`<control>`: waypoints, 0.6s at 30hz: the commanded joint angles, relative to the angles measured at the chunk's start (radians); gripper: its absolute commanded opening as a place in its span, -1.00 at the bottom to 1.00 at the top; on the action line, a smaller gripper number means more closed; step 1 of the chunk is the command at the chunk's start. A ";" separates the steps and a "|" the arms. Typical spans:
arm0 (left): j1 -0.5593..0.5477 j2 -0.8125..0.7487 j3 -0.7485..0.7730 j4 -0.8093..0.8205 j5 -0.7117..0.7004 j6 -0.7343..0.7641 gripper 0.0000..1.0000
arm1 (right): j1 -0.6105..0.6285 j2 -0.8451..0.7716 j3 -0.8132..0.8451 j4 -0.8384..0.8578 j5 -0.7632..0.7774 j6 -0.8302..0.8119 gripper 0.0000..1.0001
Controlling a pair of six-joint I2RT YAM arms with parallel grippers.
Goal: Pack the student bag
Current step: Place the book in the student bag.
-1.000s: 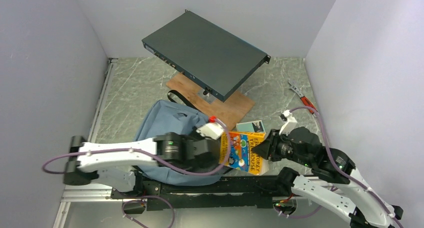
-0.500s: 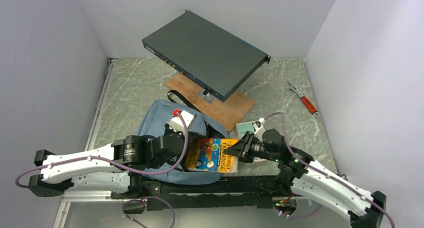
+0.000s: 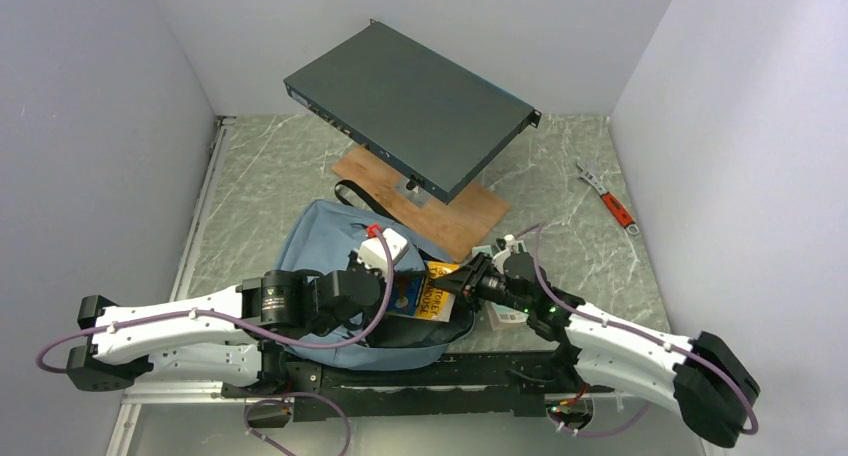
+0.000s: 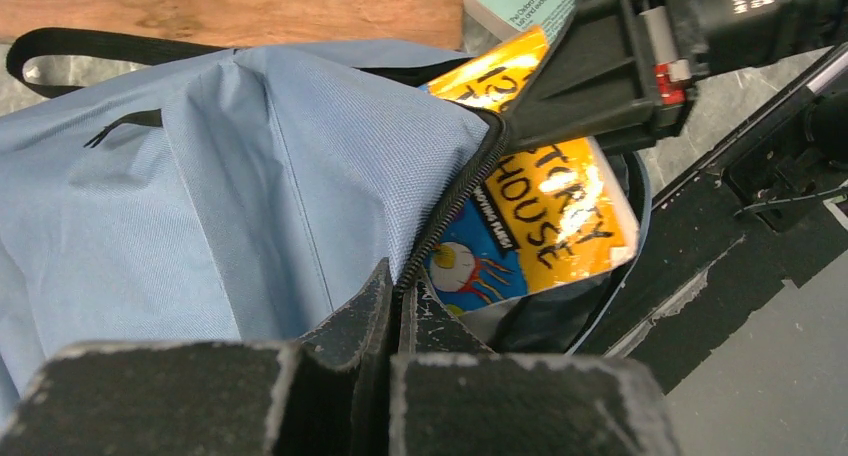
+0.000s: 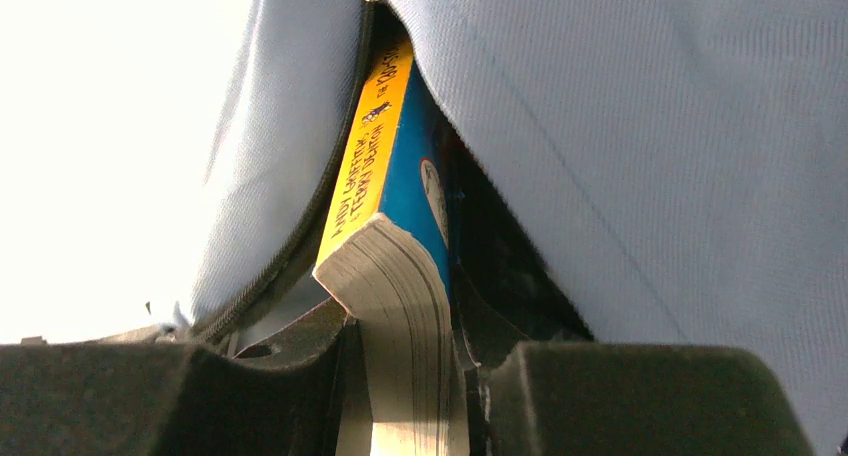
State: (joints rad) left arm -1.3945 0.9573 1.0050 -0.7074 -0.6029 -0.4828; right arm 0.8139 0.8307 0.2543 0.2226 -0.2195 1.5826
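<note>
The light blue-grey student bag (image 3: 320, 241) lies on the table in front of the arms, its mouth facing right. My left gripper (image 3: 392, 294) is shut on the bag's zipper edge (image 4: 455, 201) and holds the mouth up. A yellow and blue book (image 3: 432, 294) sits halfway inside the mouth. My right gripper (image 3: 465, 279) is shut on the book's page end (image 5: 405, 306). In the right wrist view the book's spine (image 5: 370, 156) points into the bag's dark inside between folds of blue fabric (image 5: 650, 126). The left wrist view shows the cover (image 4: 545, 216) under the zipper.
A dark flat metal box (image 3: 410, 106) stands raised over a wooden board (image 3: 465, 221) behind the bag. A teal book (image 3: 492, 249) lies just behind my right gripper. A red-handled tool (image 3: 612, 204) lies at the far right. Grey walls close in on both sides.
My right gripper has carried the book leftward from beside the bag into its mouth. My left gripper has stayed nearly in place, still gripping the zipper edge.
</note>
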 commanded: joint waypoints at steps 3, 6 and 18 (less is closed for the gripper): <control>0.002 -0.028 0.033 0.059 0.028 0.029 -1.00 | 0.014 0.150 0.091 0.348 0.024 -0.057 -1.00; 0.002 -0.021 0.039 0.044 0.015 0.019 -1.00 | 0.061 0.257 0.136 0.385 0.133 -0.126 -1.00; 0.002 -0.025 0.031 0.013 -0.020 -0.012 -1.00 | 0.176 0.593 0.186 0.450 0.194 -0.242 0.21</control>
State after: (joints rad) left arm -1.3945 0.9535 1.0084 -0.7170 -0.5957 -0.4866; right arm 0.9897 1.4250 0.4068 0.6392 -0.0422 1.4155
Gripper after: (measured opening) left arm 0.034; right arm 0.448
